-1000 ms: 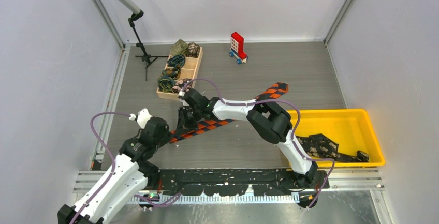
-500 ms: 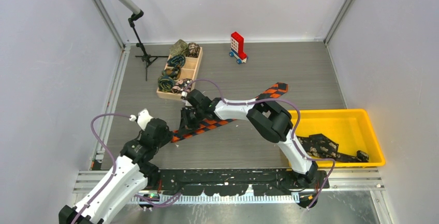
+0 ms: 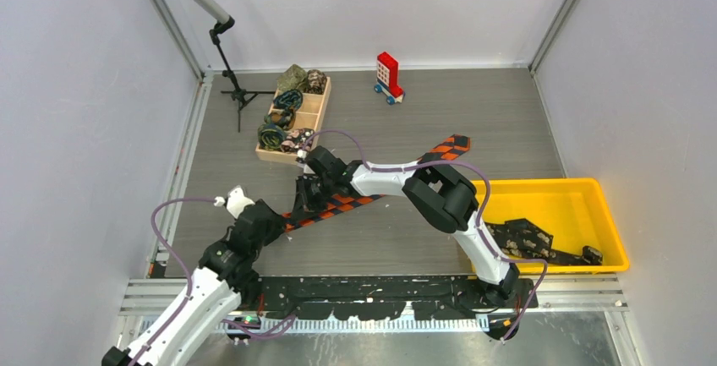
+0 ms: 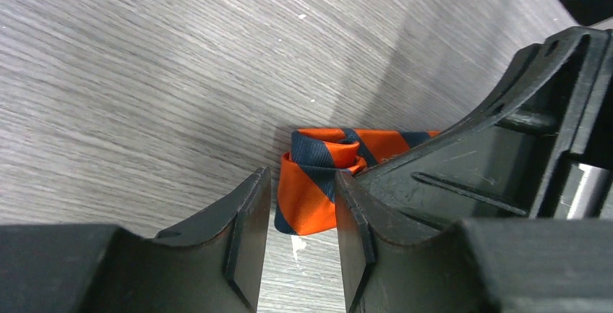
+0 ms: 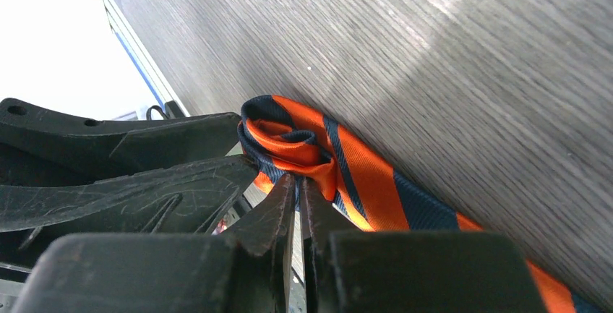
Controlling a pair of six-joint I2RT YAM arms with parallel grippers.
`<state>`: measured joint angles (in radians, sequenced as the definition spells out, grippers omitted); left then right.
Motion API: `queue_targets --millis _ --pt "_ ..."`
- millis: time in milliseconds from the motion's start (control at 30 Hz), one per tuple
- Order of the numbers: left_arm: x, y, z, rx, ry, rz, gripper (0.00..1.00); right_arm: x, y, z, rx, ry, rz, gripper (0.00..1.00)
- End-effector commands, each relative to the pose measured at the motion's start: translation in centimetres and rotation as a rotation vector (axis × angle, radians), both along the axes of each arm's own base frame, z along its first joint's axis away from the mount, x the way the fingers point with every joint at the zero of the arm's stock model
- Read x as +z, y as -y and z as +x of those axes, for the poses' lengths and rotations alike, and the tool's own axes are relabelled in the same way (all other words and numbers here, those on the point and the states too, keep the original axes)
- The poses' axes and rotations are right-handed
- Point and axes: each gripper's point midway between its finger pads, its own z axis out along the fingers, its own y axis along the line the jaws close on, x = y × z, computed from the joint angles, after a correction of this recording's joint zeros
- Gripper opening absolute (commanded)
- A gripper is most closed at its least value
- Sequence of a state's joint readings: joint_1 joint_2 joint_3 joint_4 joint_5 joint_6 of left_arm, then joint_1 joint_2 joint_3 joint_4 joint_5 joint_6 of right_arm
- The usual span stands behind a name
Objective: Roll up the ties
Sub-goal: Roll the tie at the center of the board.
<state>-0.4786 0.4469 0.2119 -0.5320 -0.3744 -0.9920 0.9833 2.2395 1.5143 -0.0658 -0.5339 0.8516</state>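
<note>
Top external view: the orange-and-black tie [image 3: 351,203] lies slantwise across the middle of the counter [image 3: 507,104], running from the lower left up toward the right. In the right wrist view its near end is curled into a small roll, and the right claw [image 5: 295,183] is almost closed, pinching a fold of that roll. In the left wrist view the left claw [image 4: 301,179] stands narrowly apart with the roll right at its tips; I can't tell whether it touches.

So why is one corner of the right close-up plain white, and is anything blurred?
Right wrist view: the top-left corner is blown out by bright light, while the orange tie is sharp. Left wrist view: a shadow darkens the table. Top view: even light, nothing blurred.
</note>
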Motion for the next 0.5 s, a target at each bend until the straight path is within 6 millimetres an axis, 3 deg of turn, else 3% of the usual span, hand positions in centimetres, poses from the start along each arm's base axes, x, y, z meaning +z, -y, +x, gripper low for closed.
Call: queue_targets --millis 0,367,467 --pt "1.0 0.2 1.1 0.033 0.103 -0.059 0.40 -0.8 0.3 0.4 -0.005 0.013 -0.011 0.12" --pt "-0.2 -1.2 0.2 0.144 0.140 -0.120 0.40 -1.2 0.4 0.5 -0.009 0.005 -0.014 0.13" --pt "-0.6 -1.5 -0.3 0.164 0.098 -0.109 0.44 -1.1 0.4 0.6 -0.009 0.004 -0.013 0.13"
